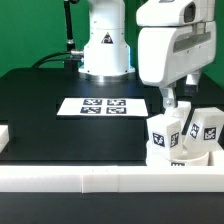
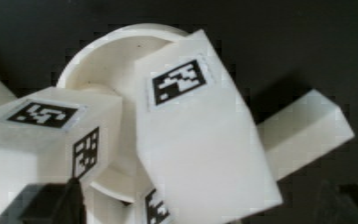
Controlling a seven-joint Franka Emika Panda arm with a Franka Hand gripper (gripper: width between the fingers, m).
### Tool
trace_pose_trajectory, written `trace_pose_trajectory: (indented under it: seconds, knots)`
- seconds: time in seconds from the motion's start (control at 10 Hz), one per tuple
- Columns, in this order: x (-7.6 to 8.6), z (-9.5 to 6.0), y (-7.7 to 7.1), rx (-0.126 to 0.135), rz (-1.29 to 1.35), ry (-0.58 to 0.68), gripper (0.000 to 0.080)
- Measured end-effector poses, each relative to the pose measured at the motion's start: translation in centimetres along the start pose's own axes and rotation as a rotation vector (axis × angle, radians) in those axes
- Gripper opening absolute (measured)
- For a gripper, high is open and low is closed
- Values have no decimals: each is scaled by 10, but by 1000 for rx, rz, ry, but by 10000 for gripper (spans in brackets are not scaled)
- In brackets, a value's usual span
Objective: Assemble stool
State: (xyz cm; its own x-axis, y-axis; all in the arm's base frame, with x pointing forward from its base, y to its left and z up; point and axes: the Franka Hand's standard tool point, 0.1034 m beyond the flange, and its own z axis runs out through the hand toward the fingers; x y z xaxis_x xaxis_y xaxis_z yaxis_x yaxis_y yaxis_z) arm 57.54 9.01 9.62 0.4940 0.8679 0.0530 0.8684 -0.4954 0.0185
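White rail (image 1: 90, 180) runs across the foreground of the exterior view, bordering the black table (image 1: 50, 110). Just behind it, toward the exterior view's right, sits the seat (image 1: 182, 160), a thick round disc, with legs leaning in or on it: one tagged leg (image 1: 163, 134) on the near side, a second (image 1: 207, 124) farther toward the exterior view's right, and what appears to be a third (image 1: 184, 119) between them, directly under the tool (image 1: 170, 100). Whether each leg is fully seated in its socket cannot be told from these views. Farther back from the seat, the marker board (image 1: 105, 105) lies flat on the table, near the arm's base (image 1: 105, 55).

The tool hangs just above the legs with its jaws spread wide and nothing between them; it grasps no part. In the wrist view, a leg (image 2: 194, 130) fills the centre, tilted across the frame, with the seat's rim (image 2: 114, 55) curving behind it and another leg (image 2: 51, 125) beside it; dark fingertips (image 2: 43, 200) show at the frame's edge, apart from the leg.

Judged from this layout, the step in hand is the fitting of the last leg: all three are at the seat, and the released tool is placed over the middle one. The next move likely calls for centring the jaws on that leg, closing on it, and turning or pressing it home, without knocking its close neighbours.
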Motion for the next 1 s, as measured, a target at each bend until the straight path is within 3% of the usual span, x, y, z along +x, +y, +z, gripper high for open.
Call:
trace_pose_trajectory:
  seconds: [0.3,0.9,1.0]
  knots:
    - [-8,3,2,-5,-244,-26,649]
    - [-13,13,1,0,-227,-36,649]
    - [-14,15,0,2,-222,-38,554]
